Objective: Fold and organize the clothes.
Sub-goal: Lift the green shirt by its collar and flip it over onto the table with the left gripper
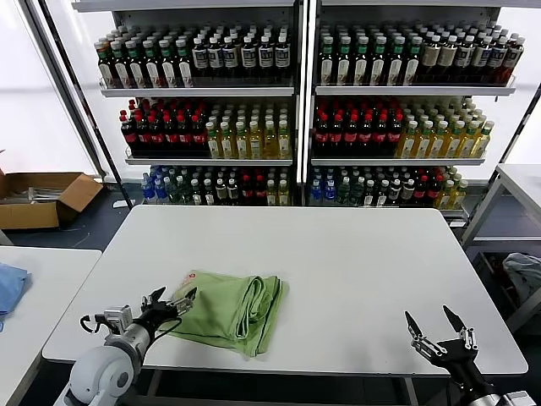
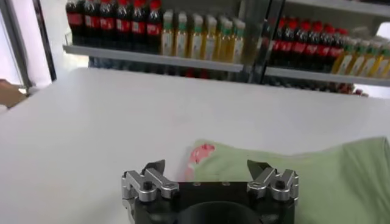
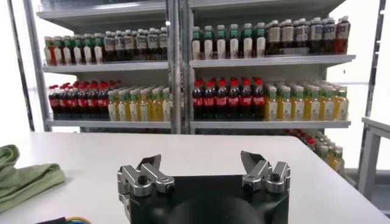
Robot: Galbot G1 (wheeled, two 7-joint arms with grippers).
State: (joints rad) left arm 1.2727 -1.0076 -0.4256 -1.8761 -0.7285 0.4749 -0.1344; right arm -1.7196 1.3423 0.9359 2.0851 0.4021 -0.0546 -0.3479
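Folded shirt (image 1: 228,309) on white table (image 1: 355,271), seemingly free; both end effectors apart.

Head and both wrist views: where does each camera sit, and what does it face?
Head: up on the robot, looking down at the white table, folded green shirt, left gripper, right gripper.
Left wrist: behind its open fingers, facing the shirt.
Right wrist: behind its open fingers, facing drink shelves.
All three show the shirt.
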